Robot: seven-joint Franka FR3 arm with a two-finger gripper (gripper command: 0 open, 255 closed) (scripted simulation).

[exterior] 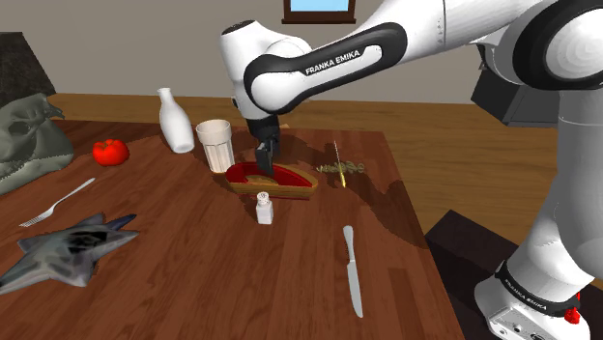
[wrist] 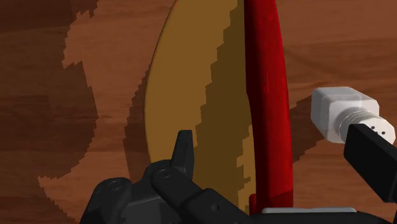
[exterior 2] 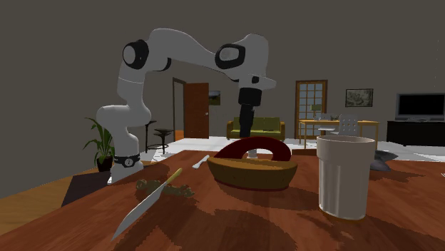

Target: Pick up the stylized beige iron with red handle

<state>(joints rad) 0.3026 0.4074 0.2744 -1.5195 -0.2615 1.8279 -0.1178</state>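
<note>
Your claw [exterior: 264,155] hangs right over the iron [exterior: 290,185]. Its two fingers [wrist: 184,153] are spread wide apart. In the wrist view, the red handle [wrist: 267,95] runs between them, closer to one finger than the other. Neither finger touches it, so nothing is held yet.

The reaching part looks almost done to me. I think you have three things left to do: go down a little more, squeeze the handle, and lift the iron up.

The iron sits flat on the brown bench [exterior: 193,280], near the middle. A tall white cup [exterior: 215,145] stands just beside it on one side. A small white shaker [exterior: 264,208] stands just beside it on the other side.

The iron looks like a little boat. Its bottom is tan-brown, wide in the middle and pointed at the ends. The red handle curves up over the top like a hoop. It is thin, so I think the claw can pinch it well.
</note>
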